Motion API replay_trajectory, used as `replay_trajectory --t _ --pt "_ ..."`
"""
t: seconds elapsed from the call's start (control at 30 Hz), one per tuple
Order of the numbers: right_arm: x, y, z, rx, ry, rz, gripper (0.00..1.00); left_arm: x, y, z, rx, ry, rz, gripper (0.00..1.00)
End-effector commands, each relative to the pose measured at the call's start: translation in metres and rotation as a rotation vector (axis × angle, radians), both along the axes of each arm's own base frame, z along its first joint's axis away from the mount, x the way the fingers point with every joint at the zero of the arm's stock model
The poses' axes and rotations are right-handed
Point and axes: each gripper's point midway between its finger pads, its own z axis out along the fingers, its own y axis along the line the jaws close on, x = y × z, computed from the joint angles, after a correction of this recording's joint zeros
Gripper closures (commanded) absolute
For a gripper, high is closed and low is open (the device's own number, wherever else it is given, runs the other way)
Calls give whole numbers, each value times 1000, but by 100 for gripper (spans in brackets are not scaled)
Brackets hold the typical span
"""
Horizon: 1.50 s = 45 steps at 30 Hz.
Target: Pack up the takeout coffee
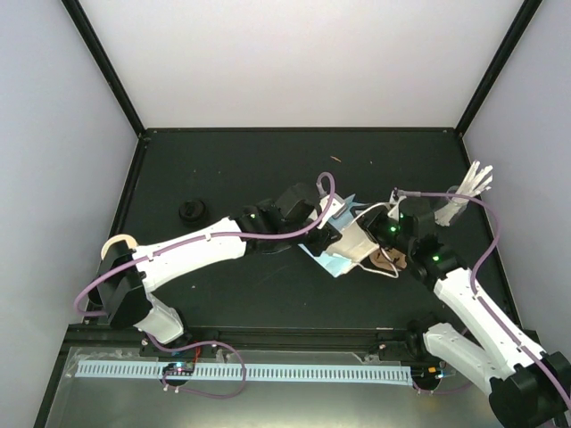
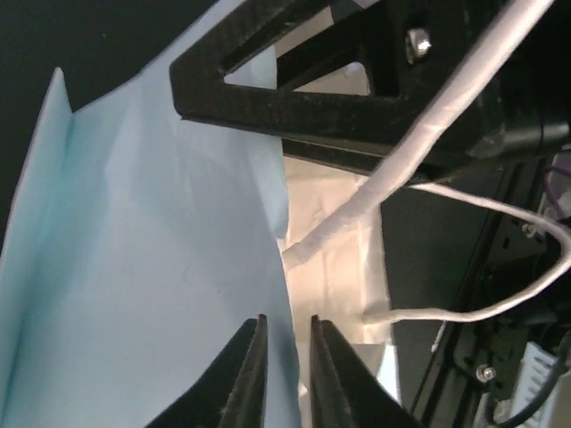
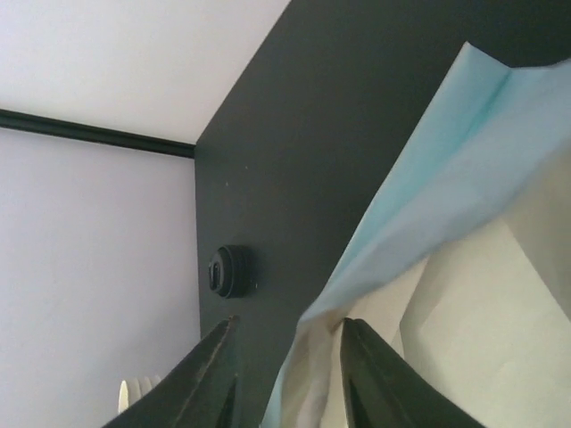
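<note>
Watching both arms meet over the light-blue paper bag [image 1: 326, 261] in the middle of the table [image 1: 232, 169]: my left pincer [image 2: 287, 321] is pinched narrow on the bag's rim. My right pincer [image 3: 290, 323] stands partly apart astride another edge, with paper between its fingers but no clear squeeze. I see the brown cup carrier [image 1: 390, 260] lying on the table just beside the bag, under the right wrist, and a black round lid [image 1: 192, 211] sits well apart to the left.
</note>
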Motion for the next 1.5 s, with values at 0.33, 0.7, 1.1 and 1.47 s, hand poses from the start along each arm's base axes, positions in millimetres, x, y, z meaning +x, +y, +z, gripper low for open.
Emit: replay_trajectory --t 0.33,0.7,1.1,1.47 --pt "-39 22 -22 -64 -62 295 99 40 81 22 12 -43 259 22" --pt "-67 36 -35 -99 -120 516 99 48 105 -48 212 99 193 24" --pt "-67 37 -39 -106 -112 527 98 45 117 -103 340 196 240 36" --pt "-67 38 -41 -117 -102 540 98 53 116 -120 401 251 270 48"
